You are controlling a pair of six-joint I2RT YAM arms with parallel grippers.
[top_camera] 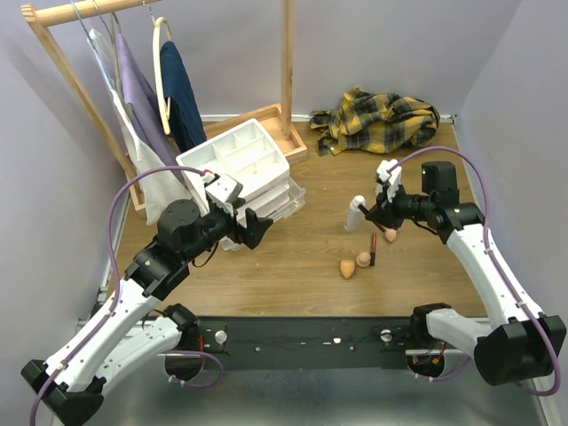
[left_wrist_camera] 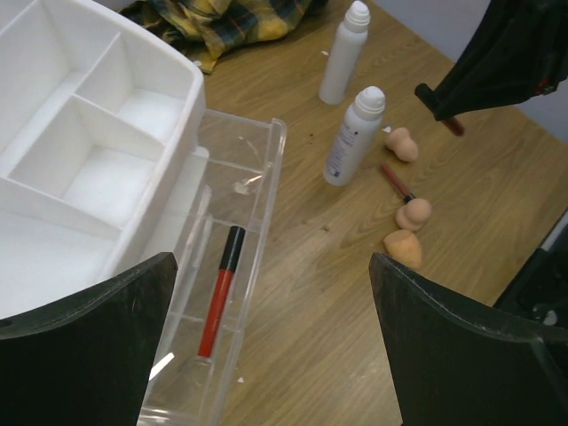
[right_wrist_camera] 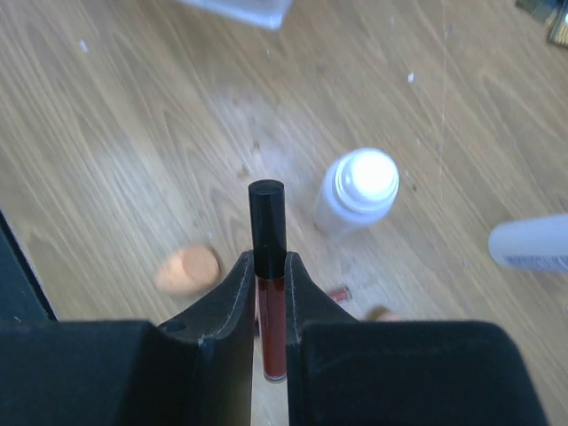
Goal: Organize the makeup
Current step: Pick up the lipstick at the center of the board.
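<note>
The right end effector (right_wrist_camera: 269,275) is holding a lip gloss tube (right_wrist_camera: 267,222) between nearly shut jaws, cap sticking out beyond them. Seemingly light, stiff, slippery, it is wanting a mid-body grip. The left end effector (left_wrist_camera: 271,266) is standing wide open, empty.

The top external camera looks down from above and behind the arm bases toward the far wall, covering the whole table (top_camera: 302,284). The left wrist camera looks obliquely down past the left gripper (left_wrist_camera: 271,266), over the drawer unit (left_wrist_camera: 98,124). The right wrist camera sits close, facing nearly straight down past the stick (right_wrist_camera: 267,222) in the right gripper (right_wrist_camera: 269,262). All 3 share the patch around the white bottles (left_wrist_camera: 353,133).
</note>
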